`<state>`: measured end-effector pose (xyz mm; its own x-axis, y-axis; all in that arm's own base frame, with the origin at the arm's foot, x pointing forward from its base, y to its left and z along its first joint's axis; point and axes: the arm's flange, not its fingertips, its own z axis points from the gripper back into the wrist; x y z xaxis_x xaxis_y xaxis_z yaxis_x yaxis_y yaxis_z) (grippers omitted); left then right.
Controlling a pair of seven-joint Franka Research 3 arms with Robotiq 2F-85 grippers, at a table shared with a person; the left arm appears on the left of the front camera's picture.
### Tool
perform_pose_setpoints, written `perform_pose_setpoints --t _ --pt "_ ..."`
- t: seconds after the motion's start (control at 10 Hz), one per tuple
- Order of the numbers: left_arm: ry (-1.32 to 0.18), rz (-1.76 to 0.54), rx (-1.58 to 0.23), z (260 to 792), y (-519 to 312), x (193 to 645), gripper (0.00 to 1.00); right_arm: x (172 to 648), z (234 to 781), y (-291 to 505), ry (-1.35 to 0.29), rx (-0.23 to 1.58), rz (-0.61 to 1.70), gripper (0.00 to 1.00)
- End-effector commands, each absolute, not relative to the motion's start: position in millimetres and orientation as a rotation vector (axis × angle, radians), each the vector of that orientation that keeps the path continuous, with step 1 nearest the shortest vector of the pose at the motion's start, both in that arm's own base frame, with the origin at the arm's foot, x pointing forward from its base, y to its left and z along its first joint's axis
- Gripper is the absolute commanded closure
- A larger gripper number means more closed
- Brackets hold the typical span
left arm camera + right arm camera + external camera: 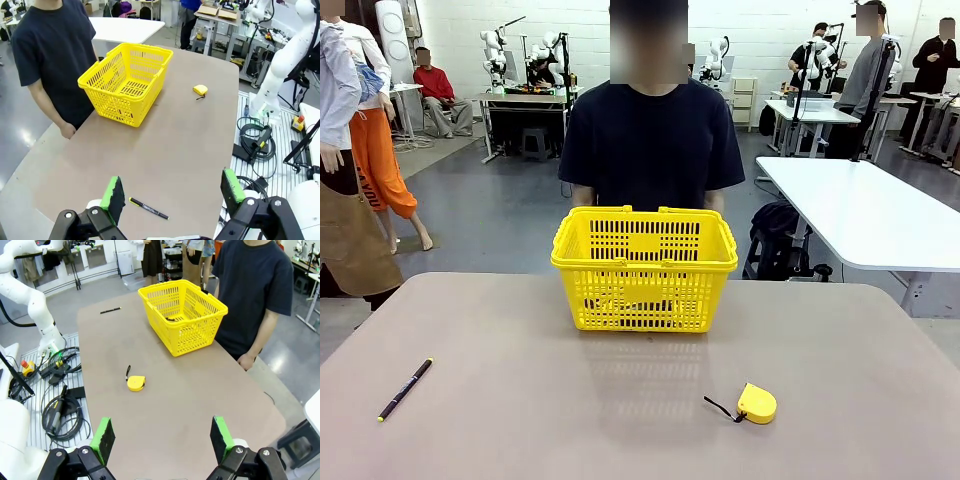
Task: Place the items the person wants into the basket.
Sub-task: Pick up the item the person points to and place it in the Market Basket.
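Note:
The yellow basket [644,268] stands on the table's far middle, right in front of the person [650,140] in the black T-shirt. Dark shapes lie on its floor, seen through the lattice [642,302] and from above [171,318]; which items they are I cannot tell. In the left wrist view my left gripper [172,190] is open and holds nothing, hanging over the table's near edge, far from the basket [126,80]. My right gripper [162,432] is open too, nothing between its green pads, well short of the basket [182,315].
A thin black pen [405,388] lies at the table's near left. A yellow tape measure [756,403] sits at the near right. The person's hand [66,131] rests at the table's far edge. Cables and the arms' bases crowd the robot's side.

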<state>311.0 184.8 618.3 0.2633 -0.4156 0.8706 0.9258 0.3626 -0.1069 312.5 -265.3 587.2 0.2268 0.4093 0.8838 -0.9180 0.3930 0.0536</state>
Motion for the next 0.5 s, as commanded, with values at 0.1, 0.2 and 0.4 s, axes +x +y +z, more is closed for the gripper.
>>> perform_pose_setpoints --t 0.1,0.2,0.4 --pt "-0.895 -1.039 -0.719 619.1 186.9 312.4 0.00 312.6 587.7 -265.6 -0.948 0.679 1.026 0.00" --pt "-0.895 -1.039 -0.719 619.1 186.9 312.4 0.00 312.6 587.7 -265.6 -0.948 0.679 1.026 0.00" --pt "-0.895 -1.039 -0.719 619.1 186.9 312.4 0.00 312.6 587.7 -265.6 -0.948 0.679 1.026 0.00"
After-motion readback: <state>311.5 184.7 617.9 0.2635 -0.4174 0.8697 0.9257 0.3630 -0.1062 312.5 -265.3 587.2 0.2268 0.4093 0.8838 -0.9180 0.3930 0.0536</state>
